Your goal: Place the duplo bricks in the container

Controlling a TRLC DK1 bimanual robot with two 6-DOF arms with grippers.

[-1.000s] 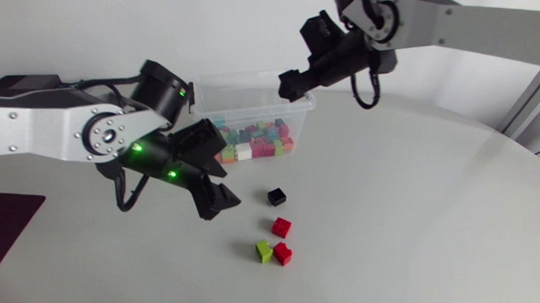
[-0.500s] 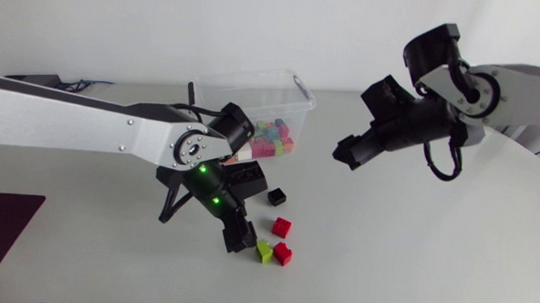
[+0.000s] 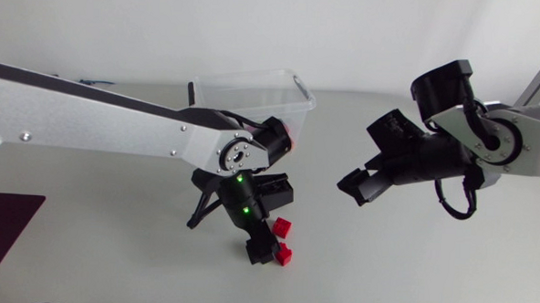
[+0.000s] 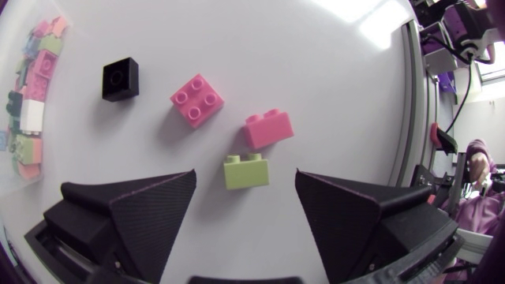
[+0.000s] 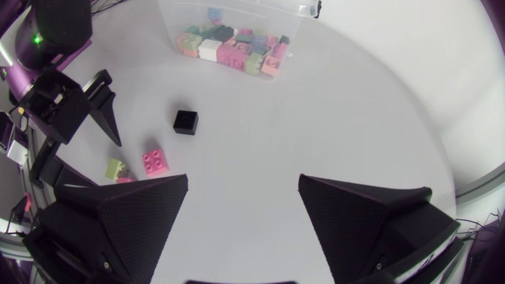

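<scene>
Out on the white table [image 3: 411,267], short of the clear container [image 3: 298,91], a green brick [image 4: 245,170] lies between the fingers of the left gripper [image 4: 245,180], which stand wide apart and do not touch it. A second earlier that gripper hung beside the container. It has since swung out and dropped over the loose bricks, so a pick of the green one looks next. One red brick [image 4: 268,128] sits just beside the green. A second red brick [image 4: 196,99] and a black brick [image 4: 121,80] lie nearer the container. The right gripper [image 3: 358,186], empty with fingers parted, has pulled back from the container's rim and hangs above the table well to the side. Inside the container a heap of mixed bricks [image 5: 229,47], pink, green, white and blue, is piled against the wall facing the loose ones. Four bricks remain outside.
</scene>
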